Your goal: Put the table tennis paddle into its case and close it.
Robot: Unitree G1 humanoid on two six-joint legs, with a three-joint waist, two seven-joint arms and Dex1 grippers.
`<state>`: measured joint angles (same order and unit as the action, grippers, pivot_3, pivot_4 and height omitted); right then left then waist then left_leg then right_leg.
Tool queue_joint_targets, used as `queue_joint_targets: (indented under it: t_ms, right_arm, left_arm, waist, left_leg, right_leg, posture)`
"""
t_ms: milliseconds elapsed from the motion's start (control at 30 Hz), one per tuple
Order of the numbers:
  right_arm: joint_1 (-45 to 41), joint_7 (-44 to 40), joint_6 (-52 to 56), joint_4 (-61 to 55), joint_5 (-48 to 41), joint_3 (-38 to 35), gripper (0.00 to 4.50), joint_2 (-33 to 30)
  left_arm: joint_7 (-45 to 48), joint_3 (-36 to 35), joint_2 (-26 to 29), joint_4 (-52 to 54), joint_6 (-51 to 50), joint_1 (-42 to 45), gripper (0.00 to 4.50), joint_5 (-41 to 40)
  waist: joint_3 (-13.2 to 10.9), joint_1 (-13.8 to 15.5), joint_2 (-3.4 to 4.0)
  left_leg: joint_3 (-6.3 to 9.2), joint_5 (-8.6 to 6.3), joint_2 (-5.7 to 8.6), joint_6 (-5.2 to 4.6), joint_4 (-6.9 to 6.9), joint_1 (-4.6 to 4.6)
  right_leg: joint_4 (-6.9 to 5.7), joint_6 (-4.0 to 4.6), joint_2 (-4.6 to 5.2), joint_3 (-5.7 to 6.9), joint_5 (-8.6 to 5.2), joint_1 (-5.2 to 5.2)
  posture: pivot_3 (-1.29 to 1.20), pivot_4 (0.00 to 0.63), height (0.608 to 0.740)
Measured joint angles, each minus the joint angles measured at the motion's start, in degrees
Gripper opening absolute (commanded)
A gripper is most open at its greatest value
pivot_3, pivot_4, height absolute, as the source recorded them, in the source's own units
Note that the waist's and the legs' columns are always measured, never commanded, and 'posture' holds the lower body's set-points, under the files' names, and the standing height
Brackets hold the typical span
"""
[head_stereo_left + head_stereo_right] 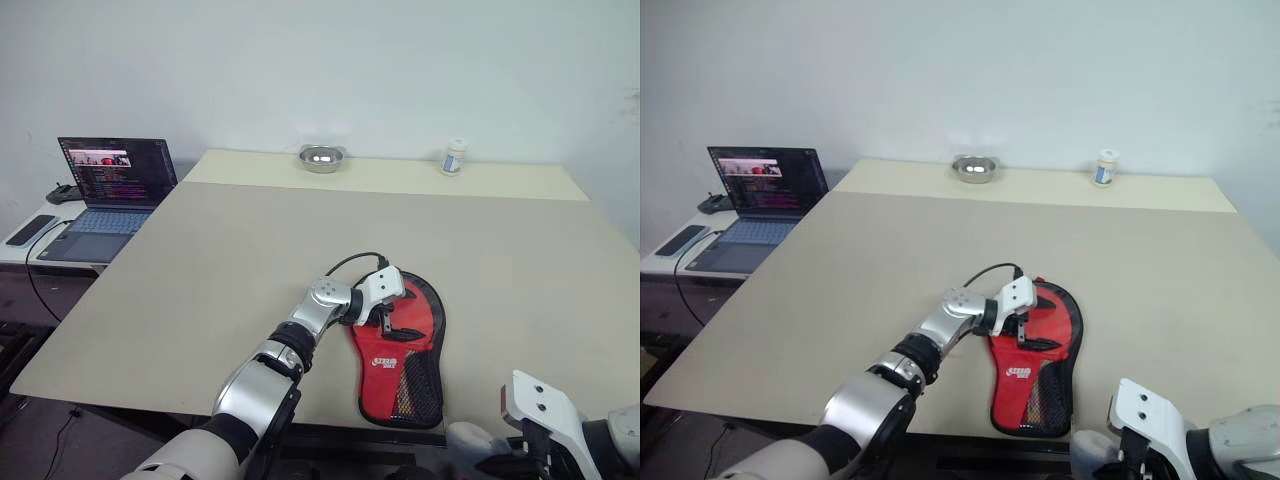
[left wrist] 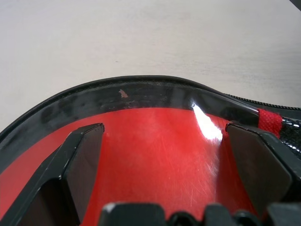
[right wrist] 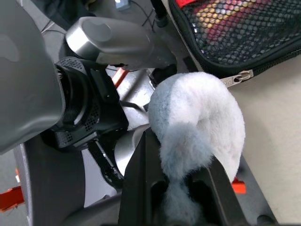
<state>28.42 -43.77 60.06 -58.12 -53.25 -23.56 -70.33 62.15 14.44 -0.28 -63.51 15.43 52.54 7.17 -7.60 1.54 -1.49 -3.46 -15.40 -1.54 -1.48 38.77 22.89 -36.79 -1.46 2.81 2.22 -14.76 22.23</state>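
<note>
Zipping is the step that seems to be in hand, judging from how things are lying. The case is lying flat near the front edge of the table, red mesh side up, with its narrow handle end pointing toward the robot. The left gripper is resting over the round part of the case with its fingers spread wide, grasping nothing. In the left wrist view they are straddling a glossy red surface inside a black rim; whether that is the paddle's rubber or the case's own panel I cannot tell, so I am not claiming the paddle is inside.

The right gripper is hanging low beyond the table's front edge, clenched on a white fluffy puff. Just past it, the zip pull is lying at the edge of the mesh.

To do this well, the left gripper should be pinning the case so it is not sliding, while the right one is drawing the pull steadily along the rim.

At the table's far edge, a metal bowl and a small white jar are standing well apart; their contents are not visible.
</note>
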Motion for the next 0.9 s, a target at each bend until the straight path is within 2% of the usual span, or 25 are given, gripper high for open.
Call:
queue_joint_targets:
  t_ms: [367, 467, 633, 800, 900]
  right_arm:
    - [2.7, 0.7, -3.7, 0.0, 1.6, 2.4, 0.02, 0.2]
    - [1.8, 0.9, -3.5, 0.1, 1.9, 3.5, 0.91, 0.9]
    - [1.4, -1.7, -3.4, 0.2, 0.8, 4.4, 2.64, 0.9]
    - [-0.1, -2.6, -3.1, 1.0, -0.3, 1.0, 4.37, 1.5]
    - [-6.8, -2.0, -3.4, 4.1, -2.0, -0.9, 4.37, 2.8]
  left_arm:
    - [-0.2, 0.3, 0.0, 0.0, 0.1, 0.0, 4.50, 0.0]
    - [-0.2, 0.4, 0.0, 0.0, 0.2, 0.0, 4.50, 0.0]
    - [-0.4, 0.4, 0.1, 0.0, 0.2, 0.0, 4.50, 0.0]
    - [-0.4, 0.4, 0.1, 0.1, 0.3, 0.0, 4.50, 0.0]
    - [0.0, 0.4, 0.4, 1.0, 0.3, -0.3, 4.50, -0.1]
  waist:
    - [0.0, 0.0, -0.01]
    - [0.0, 0.0, -0.02]
    - [0.0, -0.1, -0.06]
    - [-0.1, -0.1, -0.09]
    - [-0.1, -0.2, -0.12]
  left_leg:
    - [0.14, 0.00, 0.02, 0.01, -0.01, 0.00]
    - [0.15, 0.00, 0.02, 0.01, -0.01, 0.00]
    - [0.15, 0.00, 0.02, 0.01, -0.01, 0.00]
    - [0.15, -0.01, 0.01, 0.01, -0.01, 0.00]
    - [0.13, -0.01, 0.01, 0.01, -0.01, -0.01]
  right_leg:
    - [0.01, -0.04, 0.04, 0.15, -0.04, -0.05]
    - [0.01, -0.04, 0.05, 0.16, -0.05, -0.05]
    - [0.00, -0.03, 0.06, 0.16, -0.05, -0.05]
    - [0.02, 0.00, 0.10, 0.17, -0.07, -0.03]
    - [0.04, 0.03, 0.12, 0.17, -0.09, -0.01]
  posture:
    - [0.00, 0.150, 0.740]
    - [0.00, 0.150, 0.740]
    - [0.00, 0.150, 0.740]
    - [0.00, 0.150, 0.740]
    - [0.00, 0.150, 0.740]
